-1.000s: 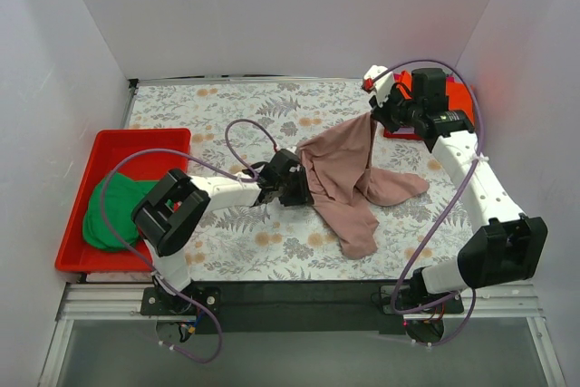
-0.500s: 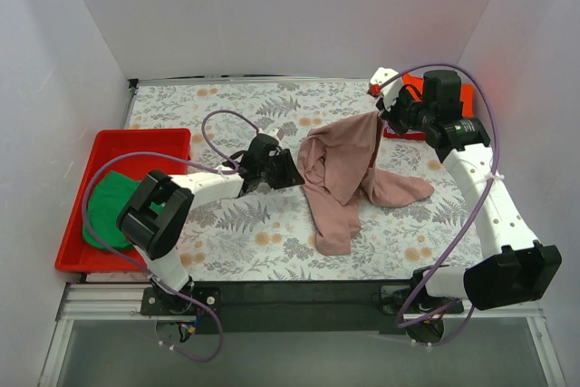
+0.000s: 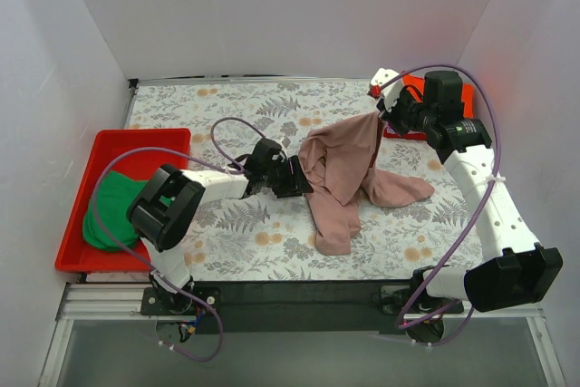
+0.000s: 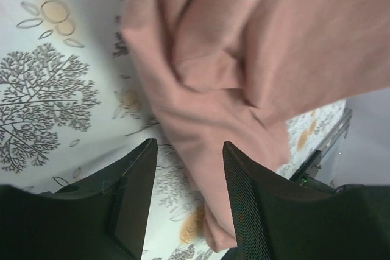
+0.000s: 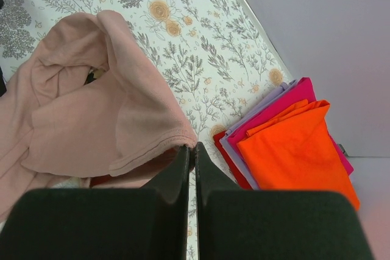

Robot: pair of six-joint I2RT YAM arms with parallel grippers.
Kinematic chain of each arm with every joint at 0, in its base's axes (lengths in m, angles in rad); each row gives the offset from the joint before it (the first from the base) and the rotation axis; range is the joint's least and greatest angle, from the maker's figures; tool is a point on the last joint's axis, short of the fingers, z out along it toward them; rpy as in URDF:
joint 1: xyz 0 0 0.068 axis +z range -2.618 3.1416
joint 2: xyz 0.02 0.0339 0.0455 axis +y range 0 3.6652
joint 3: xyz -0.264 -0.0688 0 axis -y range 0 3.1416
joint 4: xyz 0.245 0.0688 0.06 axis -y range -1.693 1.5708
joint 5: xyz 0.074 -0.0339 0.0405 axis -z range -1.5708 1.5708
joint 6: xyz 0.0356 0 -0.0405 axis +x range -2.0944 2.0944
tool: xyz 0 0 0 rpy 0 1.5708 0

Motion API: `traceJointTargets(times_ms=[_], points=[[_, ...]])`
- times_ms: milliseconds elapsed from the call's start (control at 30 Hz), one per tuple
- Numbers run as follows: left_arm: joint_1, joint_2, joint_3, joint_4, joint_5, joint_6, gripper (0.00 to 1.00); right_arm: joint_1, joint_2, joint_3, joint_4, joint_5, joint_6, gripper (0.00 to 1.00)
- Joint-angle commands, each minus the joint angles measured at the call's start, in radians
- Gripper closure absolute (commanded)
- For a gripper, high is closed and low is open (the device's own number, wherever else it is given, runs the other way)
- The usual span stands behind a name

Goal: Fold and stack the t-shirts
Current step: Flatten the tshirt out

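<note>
Unfolding step: right gripper (image 5: 191, 148) pinches dusty-pink t-shirt (image 3: 343, 162) hem, held up. Left gripper (image 4: 188, 145) spread at the shirt's left edge; next it likely needs to close there.

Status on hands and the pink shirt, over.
Right hand shut on pink t-shirt, edge lifted. Left hand open at its edge, not gripping. Folded stack apart, no obstruction.

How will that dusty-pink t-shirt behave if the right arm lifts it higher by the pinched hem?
Probably floppy: the pink t-shirt sags in folds from the right end effector down to the table. Likely light, since a thin pinch of hem carries the raised part. It may drag and bunch rather than slide flat, as its lower end lies crumpled.
</note>
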Motion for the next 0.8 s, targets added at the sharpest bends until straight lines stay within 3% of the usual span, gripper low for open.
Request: traceJointTargets(times_ms=[0,100,200,233,267,333,533,767], points=[[-0.002,0.045,0.049,-0.047,0.035,0.009,0.54,-0.006,-0.038,0.015,0.014,0.003,0.003,0.99],[-0.002,0.071,0.069,-0.060,0.032,0.018,0.55,-0.008,-0.046,0.006,0.013,0.002,0.003,0.99],[-0.002,0.074,0.072,-0.043,0.059,0.025,0.74,-0.008,-0.051,-0.002,0.014,-0.001,0.006,0.99],[-0.002,0.074,0.069,-0.037,0.060,0.025,0.74,-0.008,-0.051,-0.002,0.013,-0.001,0.006,0.99],[-0.002,0.067,0.067,-0.029,0.066,0.024,0.87,-0.008,-0.054,-0.002,0.013,-0.001,0.008,0.99],[-0.002,0.061,0.064,-0.014,0.070,0.025,0.99,-0.008,-0.060,-0.002,0.011,0.002,0.008,0.99],[0.007,0.022,0.058,-0.012,0.052,0.041,1.00,-0.009,-0.078,0.018,0.005,0.022,-0.012,0.99],[0.079,-0.192,0.014,-0.055,-0.026,0.090,1.00,-0.017,-0.109,0.055,-0.001,0.100,-0.053,0.99]])
